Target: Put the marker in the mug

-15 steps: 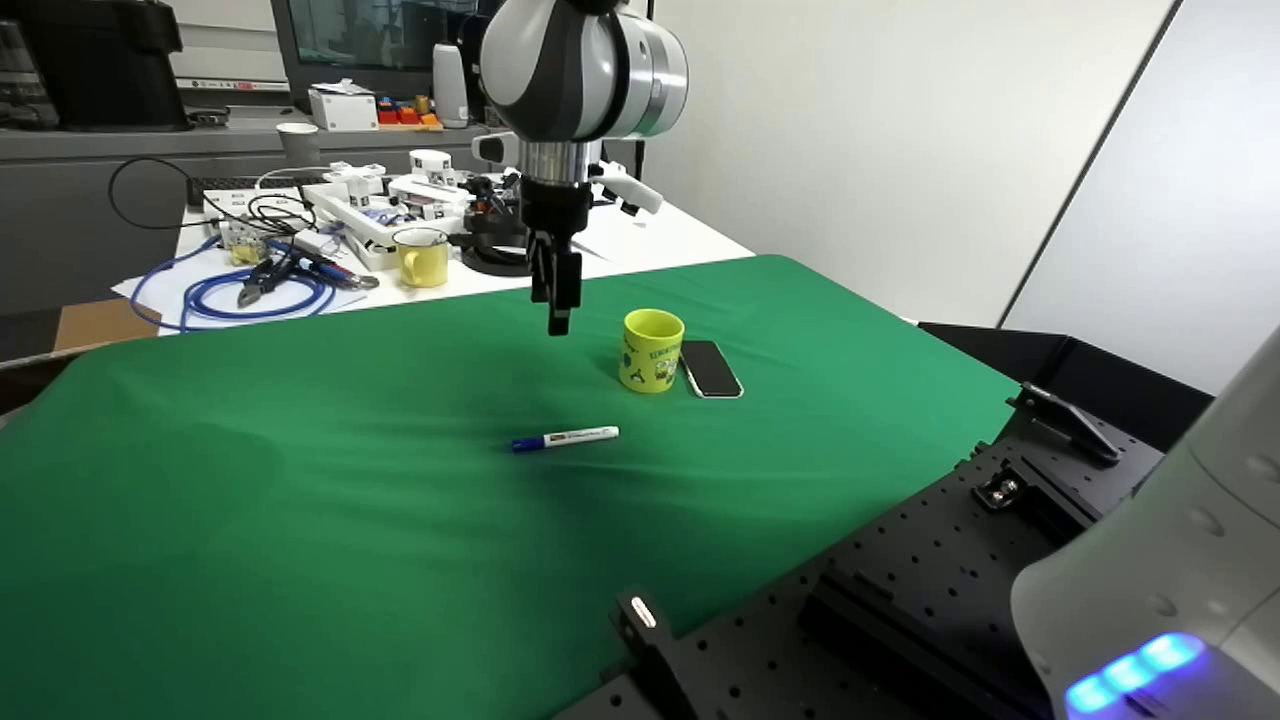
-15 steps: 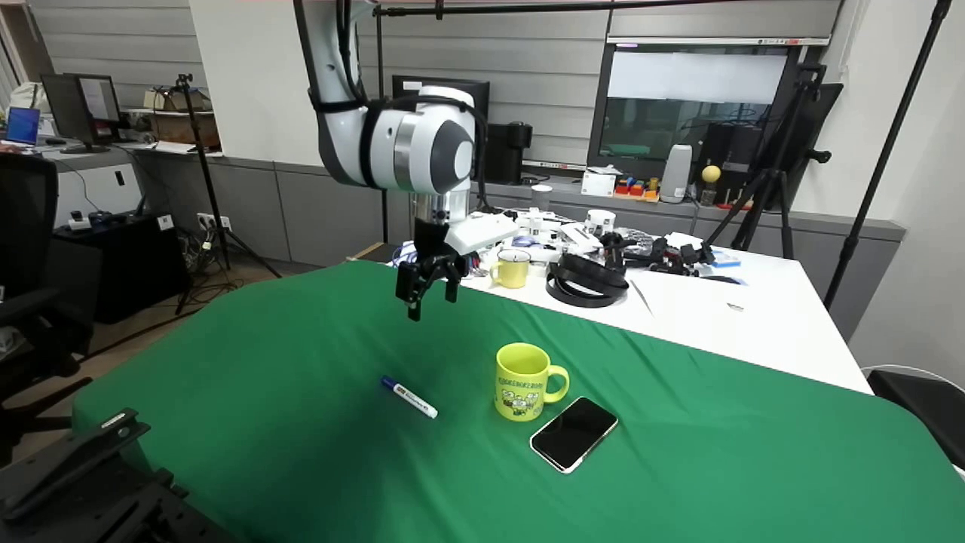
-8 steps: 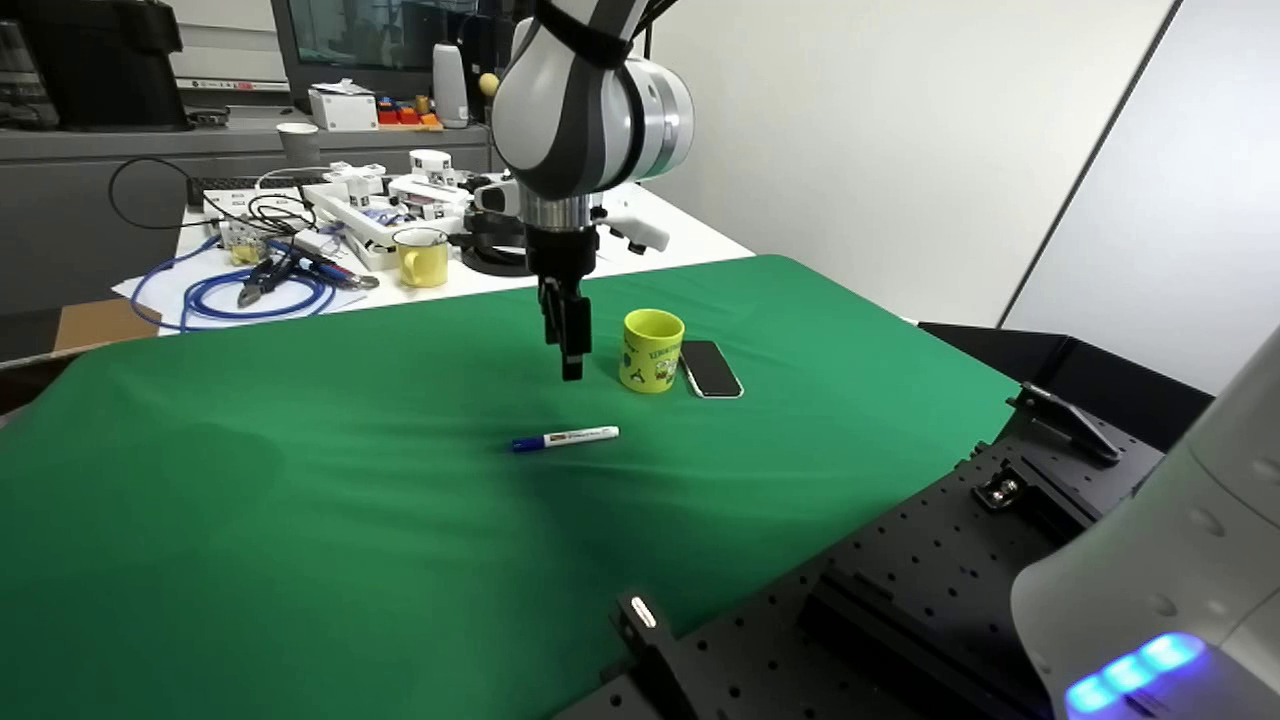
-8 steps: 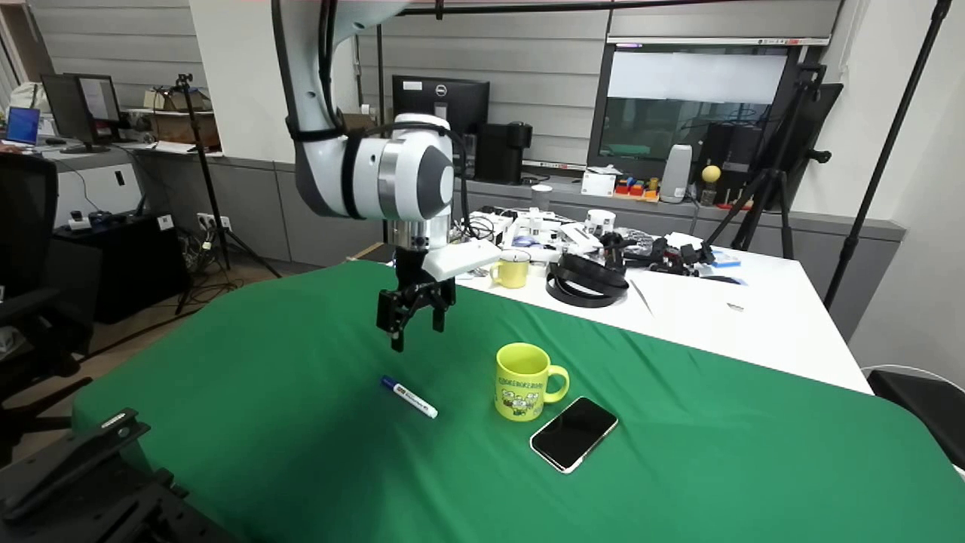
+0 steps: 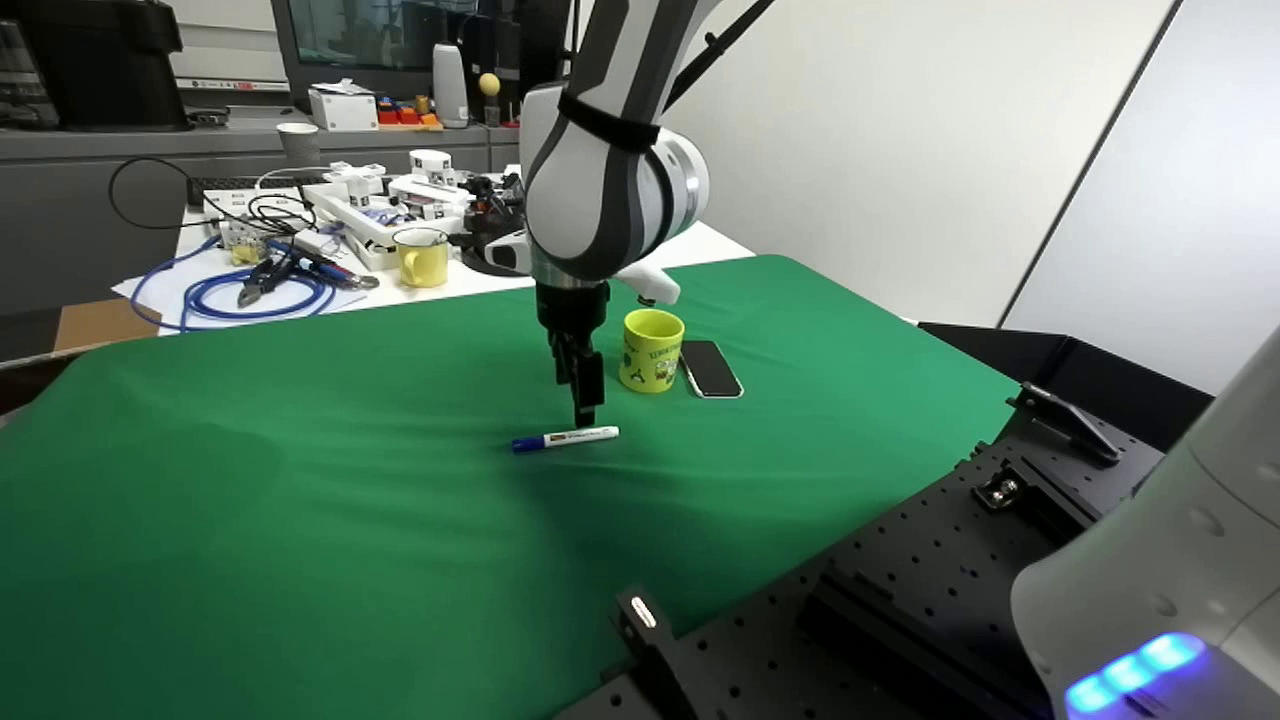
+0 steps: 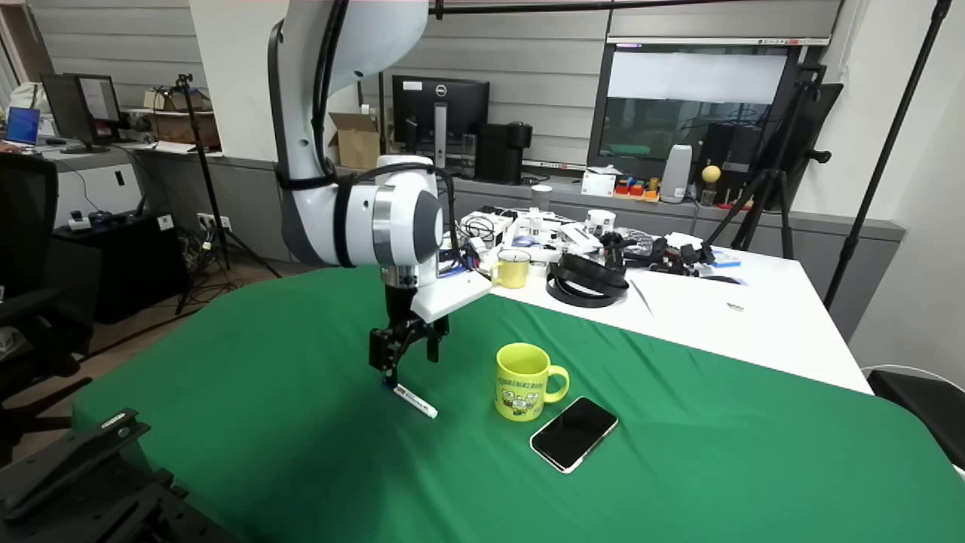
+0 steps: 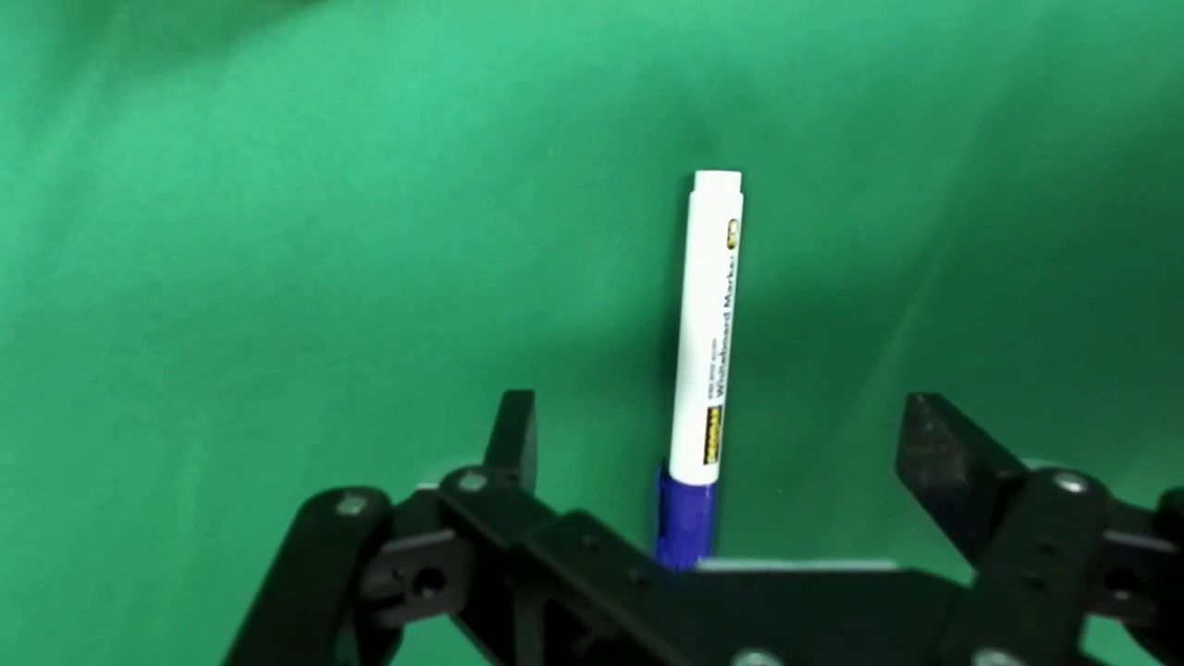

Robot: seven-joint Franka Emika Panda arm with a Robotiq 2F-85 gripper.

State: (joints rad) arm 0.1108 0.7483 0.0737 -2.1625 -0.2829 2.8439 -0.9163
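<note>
The marker (image 5: 583,437), white with a dark blue cap, lies flat on the green cloth in both exterior views (image 6: 416,401). In the wrist view it lies between the spread fingers (image 7: 708,324), nearer the left one, its cap end partly hidden by the gripper body. My gripper (image 7: 720,412) is open and empty, pointing down just above the marker; it shows low over it in both exterior views (image 5: 586,412) (image 6: 412,367). The yellow-green mug (image 5: 651,355) (image 6: 520,388) stands upright beside the marker, its handle toward the phone. It is out of the wrist view.
A dark phone (image 5: 712,370) lies flat next to the mug, also seen in an exterior view (image 6: 574,435). A white table (image 6: 754,332) behind the cloth holds a paler yellow mug (image 6: 512,270), cables and a black ring-shaped item (image 6: 586,285). A black mounting plate (image 5: 900,590) borders the cloth.
My gripper has come down and toward the marker, from well above the cloth to just over it. Its fingers stay spread. The marker, mug and phone have not moved.
</note>
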